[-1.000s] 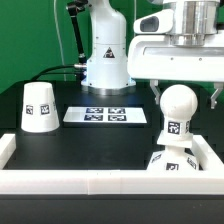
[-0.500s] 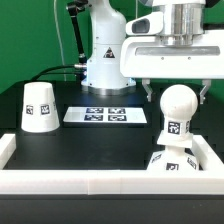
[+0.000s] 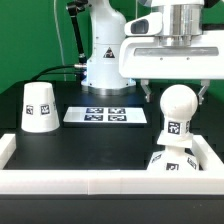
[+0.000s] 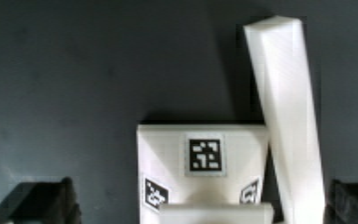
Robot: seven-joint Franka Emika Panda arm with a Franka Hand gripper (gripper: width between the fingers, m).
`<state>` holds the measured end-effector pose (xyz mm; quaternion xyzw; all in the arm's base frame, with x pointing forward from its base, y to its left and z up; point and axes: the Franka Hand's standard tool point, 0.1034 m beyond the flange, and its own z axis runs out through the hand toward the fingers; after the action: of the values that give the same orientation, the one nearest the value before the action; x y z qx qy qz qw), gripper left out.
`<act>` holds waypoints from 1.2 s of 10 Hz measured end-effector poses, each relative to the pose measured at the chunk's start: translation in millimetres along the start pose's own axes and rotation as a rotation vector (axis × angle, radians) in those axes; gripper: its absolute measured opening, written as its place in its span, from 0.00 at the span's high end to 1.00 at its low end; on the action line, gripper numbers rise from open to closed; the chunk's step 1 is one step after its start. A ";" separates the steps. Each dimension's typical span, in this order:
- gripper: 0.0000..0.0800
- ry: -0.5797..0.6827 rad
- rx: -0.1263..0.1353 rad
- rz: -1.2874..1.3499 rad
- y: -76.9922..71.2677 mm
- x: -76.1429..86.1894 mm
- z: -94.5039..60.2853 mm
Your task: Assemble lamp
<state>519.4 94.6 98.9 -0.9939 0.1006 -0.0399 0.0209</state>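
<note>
White plastic is what I see of the lamp parts. The bulb [image 3: 178, 112] stands upright on the base [image 3: 172, 162], near the white rail [image 3: 110, 184] at the front of the black table [image 3: 90, 145], on the exterior view's right. My gripper [image 3: 173, 92] hangs behind the bulb. Its two fingers are apart, one seen on each side of the round top, and I cannot tell if they touch it. In the wrist view the dark fingertips [image 4: 43, 203] show at both lower corners, with the tagged base [image 4: 202, 155] between them and beside the side rail [image 4: 282, 110]. The shade [image 3: 39, 106] stands alone on the exterior view's left, well apart from my gripper. The marker board [image 3: 106, 116] lies flat between the shade and the bulb.
</note>
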 end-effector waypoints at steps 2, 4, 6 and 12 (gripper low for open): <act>0.13 0.007 -0.008 -0.103 37.9 -24.6 2.5; 0.13 -0.003 -0.019 -0.157 78.1 -35.2 3.9; 0.13 -0.009 -0.026 -0.136 122.0 -33.7 3.1; 0.13 -0.010 -0.037 -0.156 153.6 -29.3 3.1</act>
<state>460.6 -49.7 86.0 -0.9991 0.0233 -0.0345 -0.0002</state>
